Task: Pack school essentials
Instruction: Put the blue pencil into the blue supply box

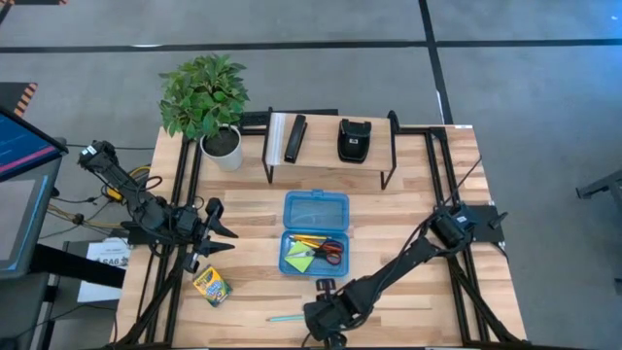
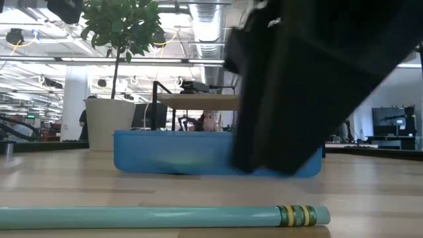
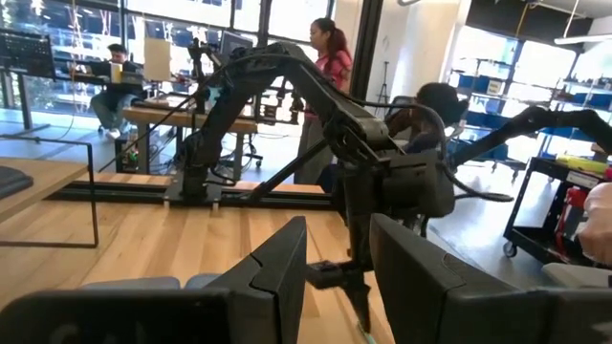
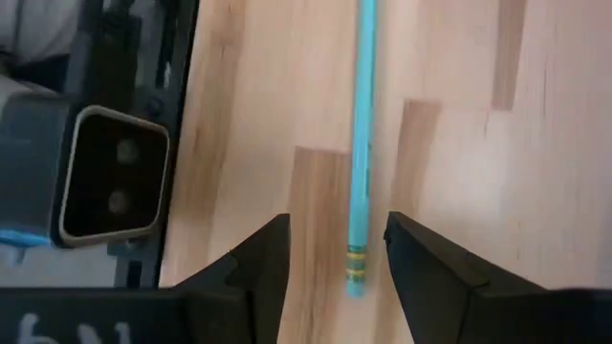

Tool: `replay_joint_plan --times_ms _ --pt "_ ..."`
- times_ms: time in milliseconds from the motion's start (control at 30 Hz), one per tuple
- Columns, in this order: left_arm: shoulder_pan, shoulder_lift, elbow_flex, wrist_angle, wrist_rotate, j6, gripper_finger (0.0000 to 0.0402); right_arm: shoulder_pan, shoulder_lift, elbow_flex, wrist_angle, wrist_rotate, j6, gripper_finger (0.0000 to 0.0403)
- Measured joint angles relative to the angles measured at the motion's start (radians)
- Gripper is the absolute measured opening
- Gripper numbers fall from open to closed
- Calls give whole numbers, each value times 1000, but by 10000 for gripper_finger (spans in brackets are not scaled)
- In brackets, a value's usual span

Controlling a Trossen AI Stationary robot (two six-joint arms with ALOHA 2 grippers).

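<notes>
We note the wooden table [image 1: 408, 194] with the blue plastic box [image 1: 315, 233] open at its centre; pencils, red-handled scissors [image 1: 332, 251] and a lime-green sticky-note pad [image 1: 300, 262] lie inside. The yellow-green crayon box [image 1: 211, 285] sits on the table left of it. Right gripper [image 4: 337, 250] hangs low over the near edge, fingers apart, straddling the teal pencil [image 4: 362, 143] without touching it. Left gripper [image 1: 222, 229] hovers left of the box; fingers narrowly parted, holding nothing.
</notes>
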Motion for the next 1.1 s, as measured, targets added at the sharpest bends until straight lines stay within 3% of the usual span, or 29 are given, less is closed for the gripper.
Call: replay_joint_plan --times_ms 367,800,1100 --pt "0 0 0 0 0 0 107 -4 41 2 -75 26 0 160" --pt "0 0 0 0 0 0 107 -20 41 2 -129 60 -8 14" --pt "0 0 0 0 0 0 107 -31 50 89 -257 65 -36 5"
